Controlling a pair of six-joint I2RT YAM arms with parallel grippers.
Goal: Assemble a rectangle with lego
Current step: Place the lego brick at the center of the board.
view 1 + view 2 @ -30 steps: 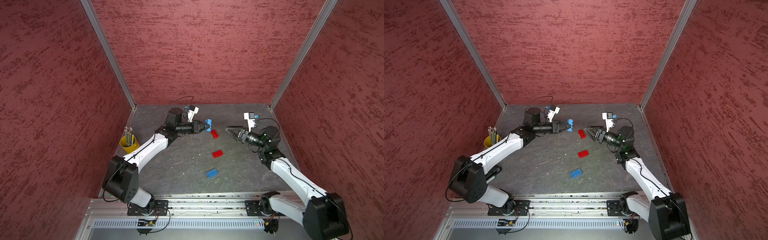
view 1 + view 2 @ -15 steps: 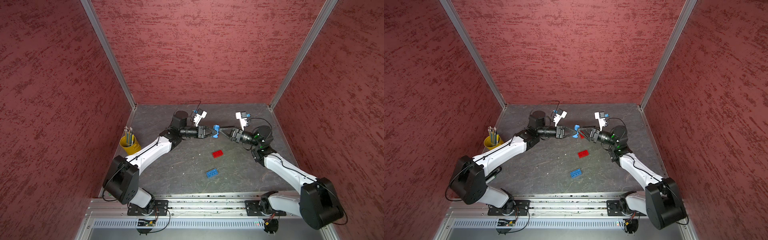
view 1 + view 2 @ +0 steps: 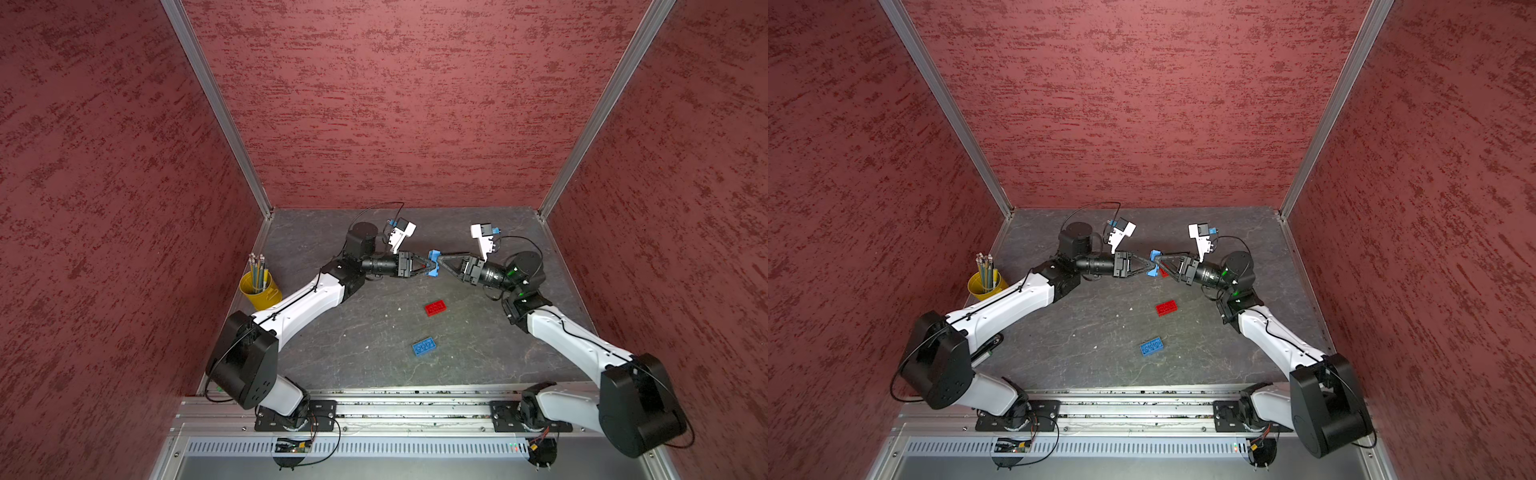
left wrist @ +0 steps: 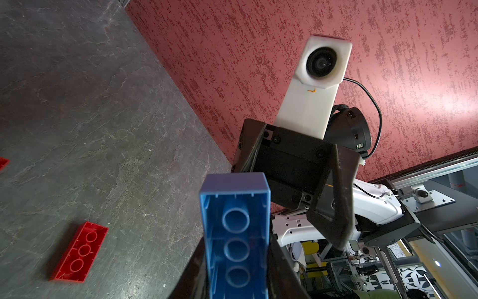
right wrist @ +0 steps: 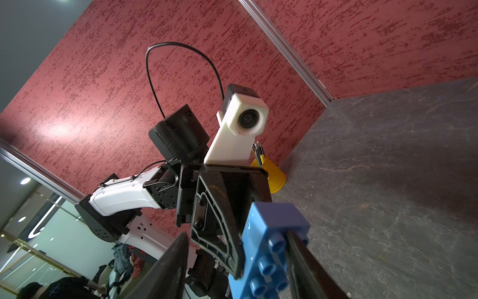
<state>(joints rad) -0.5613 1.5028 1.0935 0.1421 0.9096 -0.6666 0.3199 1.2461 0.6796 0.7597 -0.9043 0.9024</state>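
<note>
Your left tool [image 3: 428, 269] clenches a blue brick [image 4: 234, 233] above the worktop [image 3: 374, 332]; your right tool [image 3: 441, 266] straddles it, jaws parted.

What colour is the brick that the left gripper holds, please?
Blue brick; left wrist view shows it best.

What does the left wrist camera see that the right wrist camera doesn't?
Only the left wrist view: a red brick lying hollow side up on the table, a sliver of another red piece, and the right arm's camera. Only the right wrist view: the yellow pencil cup and the left arm's camera. Both: the blue brick in the left gripper, hollow side in the left wrist view, studs in the right; also the table and red wall.
</note>
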